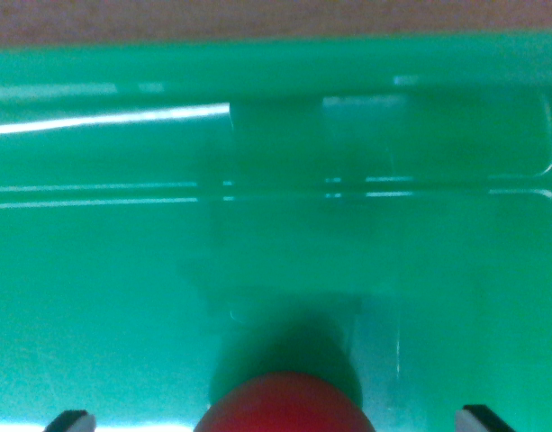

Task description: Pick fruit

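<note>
- Nearest the lens: a round, glossy red fruit (285,405), only its upper dome showing at the bottom edge, casting a dark shadow behind it on the surface below.
- Flanking it, two dark fingertips (70,420) of the gripper (280,421) — one at the wrist view's left, one at the wrist view's right, each well apart from the fruit.
- Jaws spread wide, then, released rather than clenched; nothing gripped, no contact with the red skin visible.
- Underneath, a shiny green plastic tray (122,270) filling nearly the whole view, with moulded ridges running across and a raised rim along the top.
- Beyond the rim, a thin strip of brownish tabletop (257,18), blurred.
- Progress, as a judgement: early to middle — approach and centring done, fruit sitting between the fingers and resting on the tray, grasp not yet made.
- Remaining: perhaps a little more descent, closing on the fruit, then lifting it clear.
- Uncertain: kind of fruit, and how low the fingertips reach beside it — cut off by the frame.
</note>
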